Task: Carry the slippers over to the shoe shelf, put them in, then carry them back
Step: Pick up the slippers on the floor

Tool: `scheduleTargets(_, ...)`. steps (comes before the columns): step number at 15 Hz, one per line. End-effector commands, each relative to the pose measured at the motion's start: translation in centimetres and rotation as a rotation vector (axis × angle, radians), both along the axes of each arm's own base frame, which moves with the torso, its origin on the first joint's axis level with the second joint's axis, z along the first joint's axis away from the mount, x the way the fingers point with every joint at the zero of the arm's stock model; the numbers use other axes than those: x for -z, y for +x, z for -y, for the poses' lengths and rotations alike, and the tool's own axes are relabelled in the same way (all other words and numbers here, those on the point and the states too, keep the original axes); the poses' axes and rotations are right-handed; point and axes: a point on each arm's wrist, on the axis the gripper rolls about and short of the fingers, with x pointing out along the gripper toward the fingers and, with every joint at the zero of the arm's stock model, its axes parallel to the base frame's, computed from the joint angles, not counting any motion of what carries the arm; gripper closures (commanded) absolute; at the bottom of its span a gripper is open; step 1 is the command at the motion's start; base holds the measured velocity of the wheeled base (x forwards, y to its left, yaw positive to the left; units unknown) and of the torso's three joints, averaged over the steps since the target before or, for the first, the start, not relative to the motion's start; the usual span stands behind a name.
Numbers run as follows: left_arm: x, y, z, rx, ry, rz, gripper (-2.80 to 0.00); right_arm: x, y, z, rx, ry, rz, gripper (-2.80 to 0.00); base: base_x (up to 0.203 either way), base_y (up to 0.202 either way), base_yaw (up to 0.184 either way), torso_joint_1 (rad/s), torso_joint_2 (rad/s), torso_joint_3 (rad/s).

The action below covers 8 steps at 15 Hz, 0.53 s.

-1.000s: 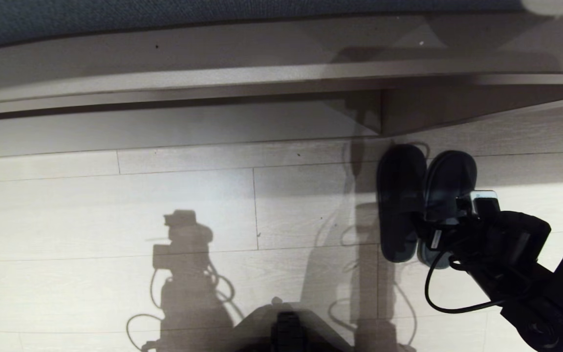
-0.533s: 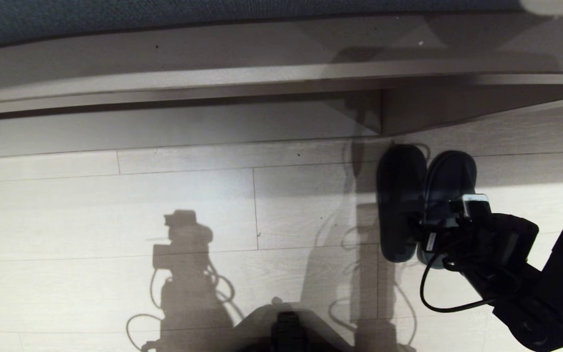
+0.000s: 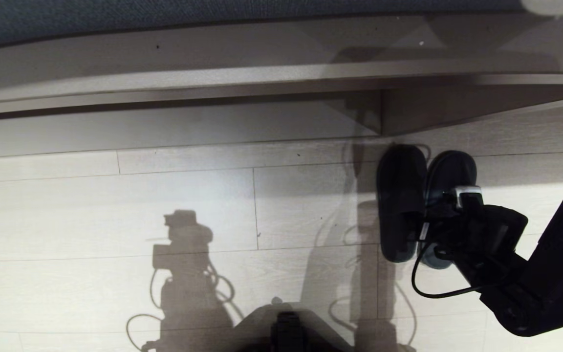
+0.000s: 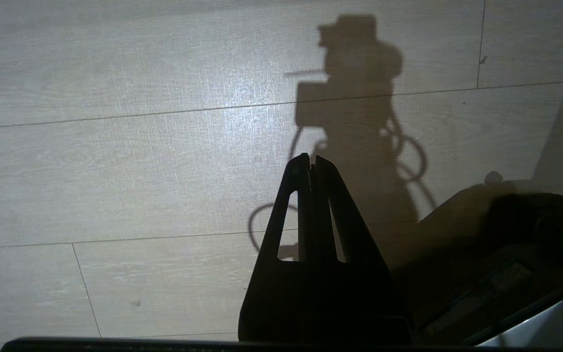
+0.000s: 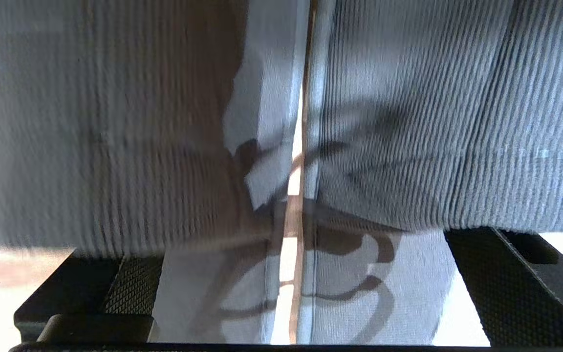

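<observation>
Slippers (image 3: 411, 195): pair side by side on floor, touching, just in front of the shoe shelf's (image 3: 184, 128) right-hand divider, not in it.
Right gripper (image 3: 430, 222): over the pair's inner edges, jaws wide, nothing held; one finger (image 5: 501, 278) on each outer side in wrist view.
Left gripper (image 4: 311, 164): parked above bare floor, fingers pressed together, empty.
Handling: look light, soft, matte, so good friction; bands will squash.
Grip: pinch both inner walls together near the bands.
</observation>
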Motion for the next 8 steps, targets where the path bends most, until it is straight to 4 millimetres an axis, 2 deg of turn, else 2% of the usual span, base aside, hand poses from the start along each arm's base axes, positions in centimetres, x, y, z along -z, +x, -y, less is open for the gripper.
scheduleTargets(1, 0.2, 0.1, 0.0, -0.001, -0.001, -0.007, 0.0, -1.0, 0.1, -0.1, 0.001, 0.003, 0.043, -2.8, 0.0, 0.0, 0.0, 0.0, 0.0, 0.0)
scheduleTargets(3, 0.2, 0.1, 0.0, 0.0, -0.001, -0.007, 0.0, -2.1, -0.1, -0.2, -0.001, 0.004, 0.079, -2.8, 0.0, 0.0, 0.0, 0.0, 0.0, 0.0)
scheduleTargets(8, 0.2, 0.1, 0.0, 0.001, -0.002, -0.007, 0.0, -0.9, 0.4, -0.2, -0.004, 0.002, 0.046, -2.8, 0.0, 0.0, 0.0, 0.0, 0.0, 0.0)
